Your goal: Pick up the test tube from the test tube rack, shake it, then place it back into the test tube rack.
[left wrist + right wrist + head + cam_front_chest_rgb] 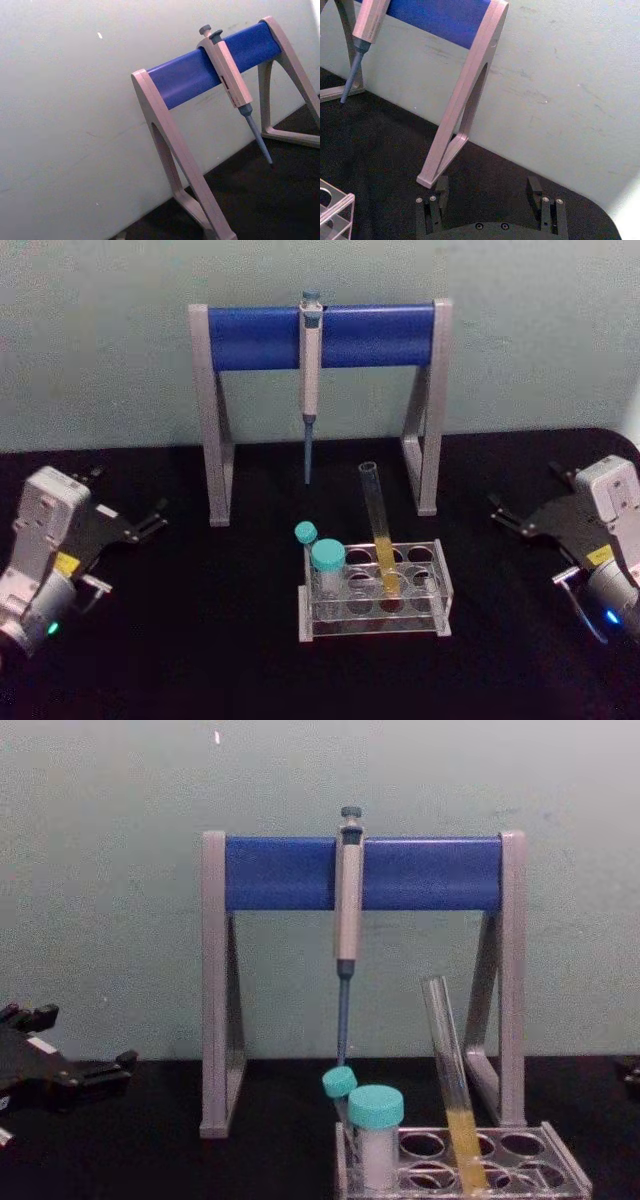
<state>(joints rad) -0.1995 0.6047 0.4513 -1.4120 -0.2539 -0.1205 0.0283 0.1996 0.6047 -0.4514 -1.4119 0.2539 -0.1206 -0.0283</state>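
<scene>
At table centre, we find no step done: the test tube (377,525) stands tilted in the test tube rack (444,590), ungripped. We judge that lifting, shaking and return all remain.

Count:
- one pipette stand (250,337), at 12 o'clock of the rack
- one rack
- left gripper (130,493) at 9 o'clock and right gripper (522,488) at 3 o'clock, both spread and empty
- one pipette (311,360)
- one test tube
- two teal-capped tubes (327,562)
</scene>
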